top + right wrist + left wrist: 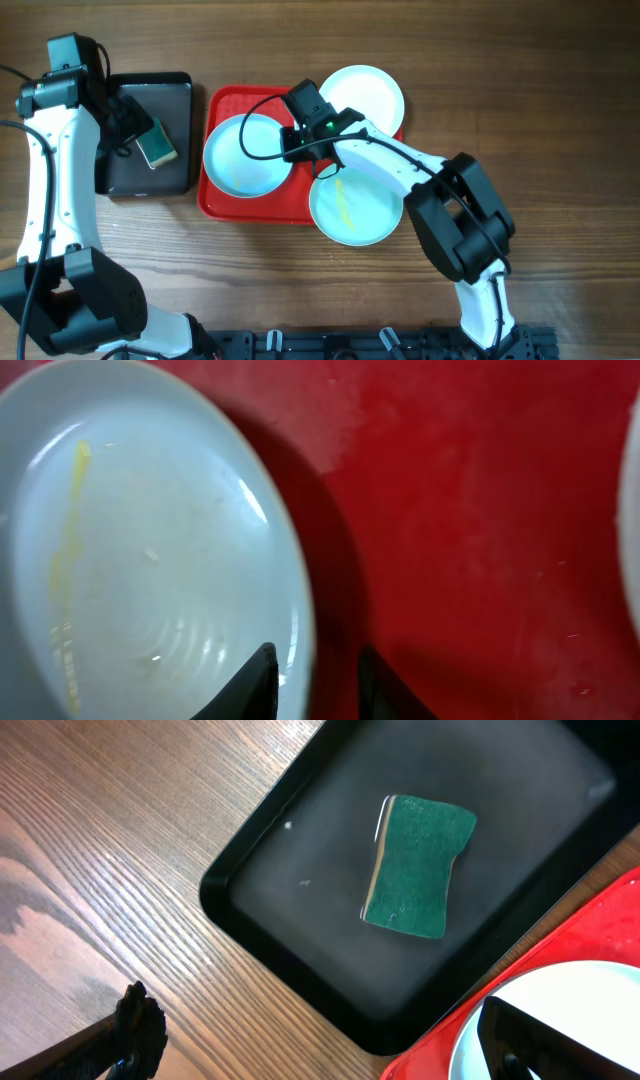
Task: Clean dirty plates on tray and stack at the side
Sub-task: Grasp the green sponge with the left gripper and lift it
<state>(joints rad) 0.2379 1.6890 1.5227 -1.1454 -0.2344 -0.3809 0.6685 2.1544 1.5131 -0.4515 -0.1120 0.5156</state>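
Okay, overhead: aqua plate (pixel 240 160) lies in the red tray (pixel 222 105), two white plates (pixel 365 92) overhang its right side, and the right gripper (pixel 297 142) is at the aqua rim.
Left wrist: the left gripper (pixel 312 1005) is spread wide and empty over the black tray (pixel 250 870) with the green sponge (pixel 415 865).
Right wrist: fingers (pixel 250 680) straddle the yellow-streaked rim; can't tell if they're pinching.

Left gripper (pixel 315 1020) jaws wide, right gripper (pixel 315 652) jaws narrowly apart.

Green sponge (pixel 418 865) lies flat inside black tray (pixel 290 860) on wooden table (pixel 90 830), ahead of and apart from left fingers (pixel 140 1025).
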